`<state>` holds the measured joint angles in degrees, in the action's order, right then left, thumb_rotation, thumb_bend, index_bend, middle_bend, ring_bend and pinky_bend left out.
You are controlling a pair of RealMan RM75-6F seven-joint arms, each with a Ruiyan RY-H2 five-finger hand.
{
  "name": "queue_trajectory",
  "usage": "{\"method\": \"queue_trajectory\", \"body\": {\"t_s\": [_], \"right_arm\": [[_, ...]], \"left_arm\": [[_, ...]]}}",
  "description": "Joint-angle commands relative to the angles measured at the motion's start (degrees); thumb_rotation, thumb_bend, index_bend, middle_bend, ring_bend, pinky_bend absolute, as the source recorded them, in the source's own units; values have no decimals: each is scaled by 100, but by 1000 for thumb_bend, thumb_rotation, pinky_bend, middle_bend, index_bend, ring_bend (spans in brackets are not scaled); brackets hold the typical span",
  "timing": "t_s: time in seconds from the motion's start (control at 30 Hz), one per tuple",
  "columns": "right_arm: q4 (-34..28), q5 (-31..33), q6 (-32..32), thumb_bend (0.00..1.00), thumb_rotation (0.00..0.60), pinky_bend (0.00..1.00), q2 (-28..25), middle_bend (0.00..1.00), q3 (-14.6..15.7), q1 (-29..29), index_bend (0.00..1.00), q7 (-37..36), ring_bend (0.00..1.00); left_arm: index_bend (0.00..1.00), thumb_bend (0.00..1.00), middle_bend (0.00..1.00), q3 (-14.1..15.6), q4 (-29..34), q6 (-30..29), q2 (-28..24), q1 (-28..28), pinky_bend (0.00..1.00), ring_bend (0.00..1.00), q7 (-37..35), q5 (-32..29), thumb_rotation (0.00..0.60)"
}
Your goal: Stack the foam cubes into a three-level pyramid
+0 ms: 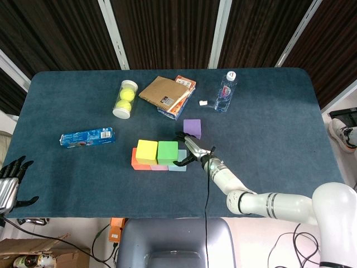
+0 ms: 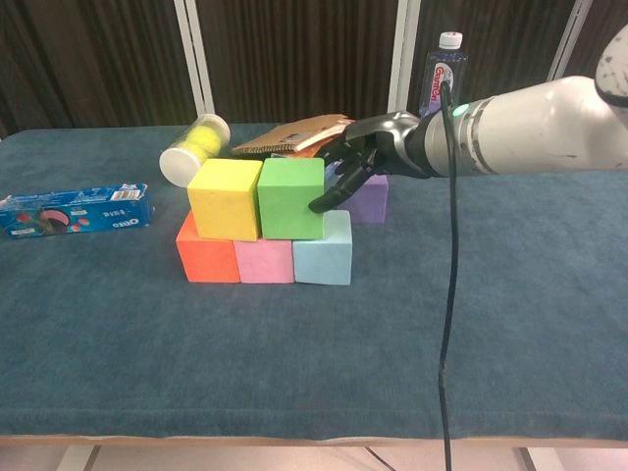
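Left of the green cube (image 2: 290, 199), the left hand (image 1: 10, 181) is being kept off the table (image 1: 279, 123) edge, fingers apart, empty. The cube row's long axis is being run left-right; yellow cube (image 2: 225, 199) and green sit atop. The right hand (image 2: 368, 152), fingers spread, is touching green's right face, the purple cube (image 2: 370, 199) behind.

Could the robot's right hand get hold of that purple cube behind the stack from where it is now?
Probably yes. The right hand is at the green cube's side, holding nothing, and the purple cube sits alone just behind it on the table, with nothing between them.
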<state>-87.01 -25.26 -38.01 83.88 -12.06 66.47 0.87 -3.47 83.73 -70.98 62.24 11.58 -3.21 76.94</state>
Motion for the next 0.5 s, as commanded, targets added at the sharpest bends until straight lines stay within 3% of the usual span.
{"method": "queue_trajectory", "body": {"t_s": [0.03, 0.5], "right_arm": [[-32, -32, -10, 192, 600, 0, -15, 41, -20, -31, 413, 5, 0], [126, -85, 133, 192, 600, 0, 122, 41, -115, -73, 401, -9, 0]], "left_arm": [[147, 10, 0, 0, 3, -3, 5, 3, 115, 0, 14, 5, 600], [147, 10, 0, -2, -15, 10, 8, 1, 115, 0, -10, -14, 600]]}}
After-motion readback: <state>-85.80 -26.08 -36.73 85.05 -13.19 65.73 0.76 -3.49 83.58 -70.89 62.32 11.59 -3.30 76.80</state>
